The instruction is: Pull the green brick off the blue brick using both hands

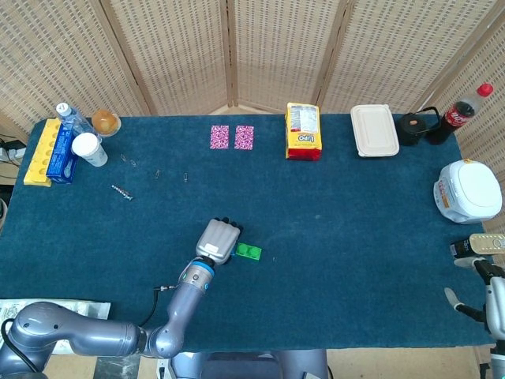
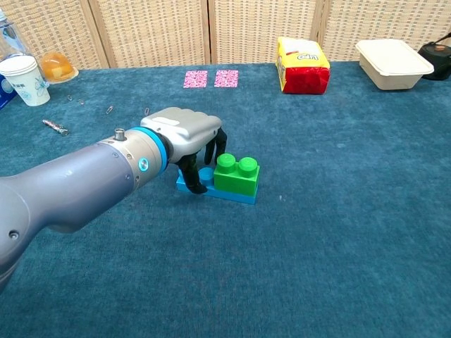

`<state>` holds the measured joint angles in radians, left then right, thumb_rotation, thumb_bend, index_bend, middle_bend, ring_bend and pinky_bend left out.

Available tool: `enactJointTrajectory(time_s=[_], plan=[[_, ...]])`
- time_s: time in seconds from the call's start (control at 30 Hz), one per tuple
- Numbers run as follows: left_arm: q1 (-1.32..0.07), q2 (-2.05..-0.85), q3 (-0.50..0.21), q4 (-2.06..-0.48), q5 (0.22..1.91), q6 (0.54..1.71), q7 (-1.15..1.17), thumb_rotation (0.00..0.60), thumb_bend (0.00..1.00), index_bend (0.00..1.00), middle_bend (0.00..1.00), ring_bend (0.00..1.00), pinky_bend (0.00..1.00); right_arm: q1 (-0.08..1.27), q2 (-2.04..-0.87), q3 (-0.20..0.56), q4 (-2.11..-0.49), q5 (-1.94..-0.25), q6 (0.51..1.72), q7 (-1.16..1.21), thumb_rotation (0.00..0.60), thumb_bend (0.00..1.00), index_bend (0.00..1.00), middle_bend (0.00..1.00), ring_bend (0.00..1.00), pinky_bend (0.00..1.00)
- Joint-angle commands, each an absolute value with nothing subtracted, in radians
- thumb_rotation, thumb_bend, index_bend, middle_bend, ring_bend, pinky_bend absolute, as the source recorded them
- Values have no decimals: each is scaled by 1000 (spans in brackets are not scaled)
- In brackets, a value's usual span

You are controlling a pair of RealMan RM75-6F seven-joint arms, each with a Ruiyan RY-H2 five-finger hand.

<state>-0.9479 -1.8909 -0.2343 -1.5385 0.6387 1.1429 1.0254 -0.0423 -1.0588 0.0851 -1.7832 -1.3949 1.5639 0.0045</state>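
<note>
Left hand [image 2: 189, 134] sits over the exposed end of the blue brick [image 2: 189, 184], dark fingers [image 2: 192, 177] curled down around it; grip appears closed on the brick. Green brick [image 2: 237, 176] remains seated on the blue brick's other end, both on the blue table cloth [image 2: 338, 211] near the front centre. Right hand [image 1: 491, 300] shows only partly at the table's edge; it is open and empty.
</note>
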Motion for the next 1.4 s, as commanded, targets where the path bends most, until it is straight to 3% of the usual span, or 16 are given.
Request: enactJointTrajectory(time_s=[0.03,0.63,0.9,1.13,1.4], plan=[[-950,-1895,-224,-1529,645,1144,1021,600,262,426,427,329,433,-43,-1058,86,-1782,-1393,1564,6,600,283,375,393,388,261],[-982,-1901,-192,-1492,635,1133,1056,600,309,560,470,396,455,-57,-1045,92,-1800,-1391,1576,14,600,283,375,393,392,261],[-984,-1887,-204,-1493,682,1143,1017,600,332,668,551,476,522,-52,-1040,92,-1811,-1400,1570,11,600,282,376,396,395,263],[-1013,-1804,-222,-1538,725,1122,1037,600,337,675,552,476,523,-23,-1034,93,-1834,-1411,1518,37,600,282,376,397,397,276],[-1086,-1645,-250,-1635,723,1000,1069,600,339,676,553,476,523,52,-1030,86,-1852,-1439,1382,155,600,284,376,398,401,294]])
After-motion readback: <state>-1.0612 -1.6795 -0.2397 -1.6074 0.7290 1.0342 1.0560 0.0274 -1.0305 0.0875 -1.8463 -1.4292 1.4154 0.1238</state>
